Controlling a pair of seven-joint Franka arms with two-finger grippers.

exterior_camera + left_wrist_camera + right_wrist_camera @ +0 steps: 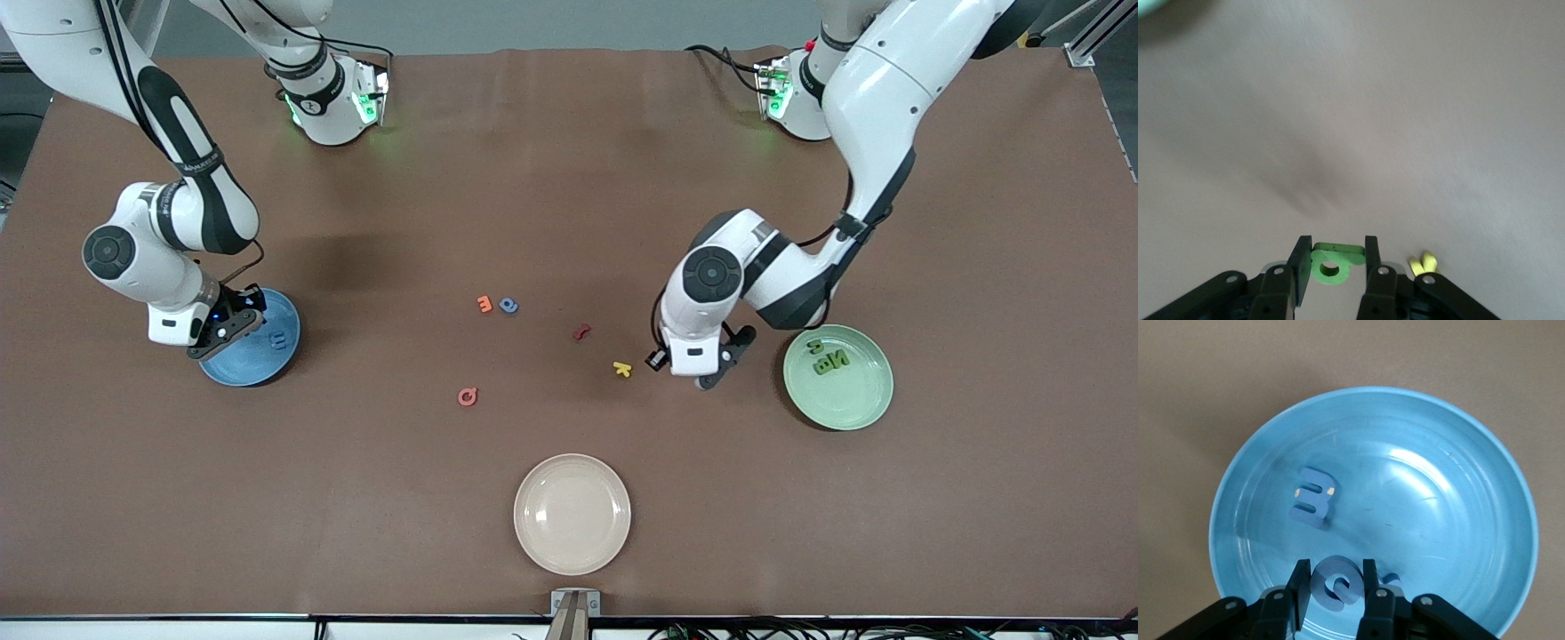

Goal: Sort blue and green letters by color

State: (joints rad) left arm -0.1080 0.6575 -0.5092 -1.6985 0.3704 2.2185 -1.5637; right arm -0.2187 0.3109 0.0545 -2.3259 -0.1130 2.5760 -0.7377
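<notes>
Front view, both arms at work. The sorting looks more than half done. The glossy blue plate (267, 360) at the right arm's end of the table holds one blue chunky letter (278, 340); the right wrist view hints at another blue piece at the rim, mostly hidden. The pale green plate (853, 400) at the left arm's end holds a cluster of dark green letters (829, 359), apparently three.

One small blue letter (508, 305) is left on the brown table (569, 178), touching or just beside an orange letter (484, 304). A red letter (581, 332), a yellow letter (622, 368) and a pink ring-shaped letter (467, 396) lie near it and are not to be sorted. A cream plate (573, 514) sits nearest the camera.

The right gripper (1333, 583) is over the blue plate, fingers narrowed onto a blue rounded letter (1337, 588), not yet released.

The left gripper (1335, 261) is low over bare table between the yellow letter and the green plate, fingers pinching a bright green letter with a hole (1333, 262).

Judged remaining: two placements, then the last blue letter.
</notes>
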